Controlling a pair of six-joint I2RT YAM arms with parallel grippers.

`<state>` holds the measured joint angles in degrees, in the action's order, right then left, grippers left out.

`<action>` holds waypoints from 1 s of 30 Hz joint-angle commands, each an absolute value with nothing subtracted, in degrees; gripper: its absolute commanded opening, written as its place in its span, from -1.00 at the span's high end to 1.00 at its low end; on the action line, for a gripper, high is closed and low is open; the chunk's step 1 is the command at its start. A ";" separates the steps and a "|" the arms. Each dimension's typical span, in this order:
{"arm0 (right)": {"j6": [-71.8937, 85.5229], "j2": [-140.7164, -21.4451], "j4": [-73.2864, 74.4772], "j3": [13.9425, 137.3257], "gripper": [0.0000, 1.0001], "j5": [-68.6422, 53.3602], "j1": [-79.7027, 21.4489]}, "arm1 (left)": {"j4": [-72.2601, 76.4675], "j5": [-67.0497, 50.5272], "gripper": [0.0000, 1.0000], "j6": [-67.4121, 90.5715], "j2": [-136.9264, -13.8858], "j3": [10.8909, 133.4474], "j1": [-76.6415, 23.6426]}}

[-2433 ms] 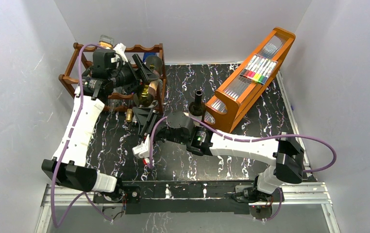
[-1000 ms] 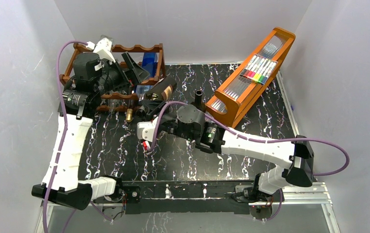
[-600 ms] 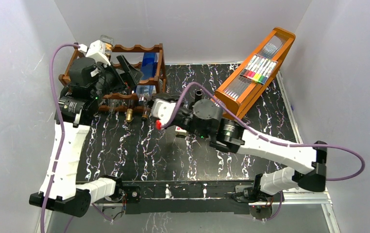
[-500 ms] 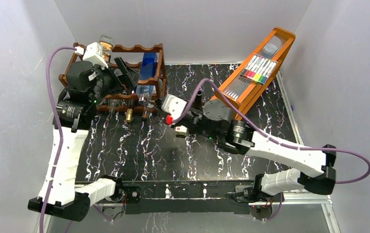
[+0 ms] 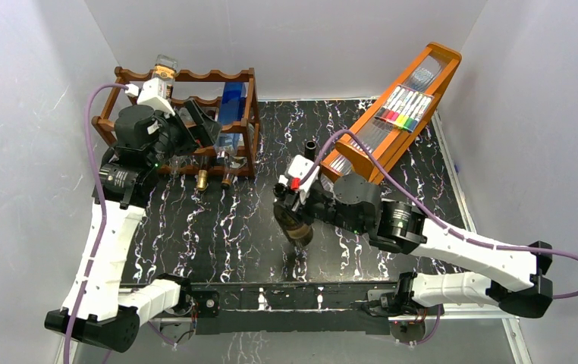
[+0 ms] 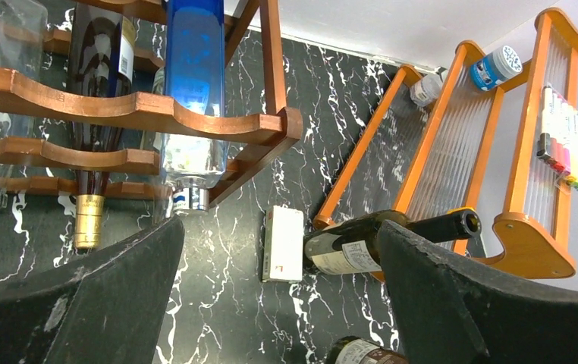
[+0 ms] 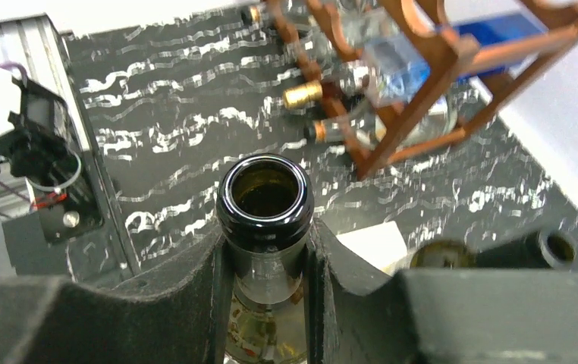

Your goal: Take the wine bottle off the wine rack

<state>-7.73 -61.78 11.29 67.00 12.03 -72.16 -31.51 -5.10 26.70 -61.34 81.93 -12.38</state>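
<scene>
We are gripping the wine bottle (image 7: pixel 265 199) by its neck, our right gripper (image 7: pixel 265 254) closed on it, over the marbled table (image 5: pixel 218 227) and well apart from the wine rack (image 5: pixel 242 74). Our left gripper (image 6: pixel 278 250) is hovering beside the rack, fingers (image 6: pixel 104 303) spread wide.

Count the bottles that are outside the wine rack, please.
2. One bottle is held between the right fingers; the other dark bottle sits at the foot of the orange stand. Others may be out of sight.

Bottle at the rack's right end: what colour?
Blue, going clear toward the neck. The bottle shows best in the left wrist view.
</scene>
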 commanded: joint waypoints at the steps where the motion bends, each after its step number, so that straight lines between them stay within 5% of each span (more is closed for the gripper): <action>1: -3.55 -54.95 6.51 64.47 1.00 15.52 -71.08 | -29.01 -5.71 -0.96 27.00 -59.70 80.54 -12.33; 8: -4.20 -50.89 3.94 57.32 1.00 18.79 -66.84 | -29.36 -5.10 -0.96 26.20 -59.34 80.94 -12.35; 17: -1.57 -48.98 -2.28 51.05 1.00 7.28 -51.10 | -31.33 -4.22 -0.96 25.21 -59.05 81.83 -12.34; 30: -1.19 -46.75 -15.48 43.07 1.00 9.54 -46.12 | -32.03 -3.89 -0.96 24.49 -59.57 82.78 -12.34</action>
<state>-2.11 -49.54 -1.10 43.27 8.51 -47.22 -31.77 -4.82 25.56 -60.38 80.42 -12.38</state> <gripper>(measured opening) 0.425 0.981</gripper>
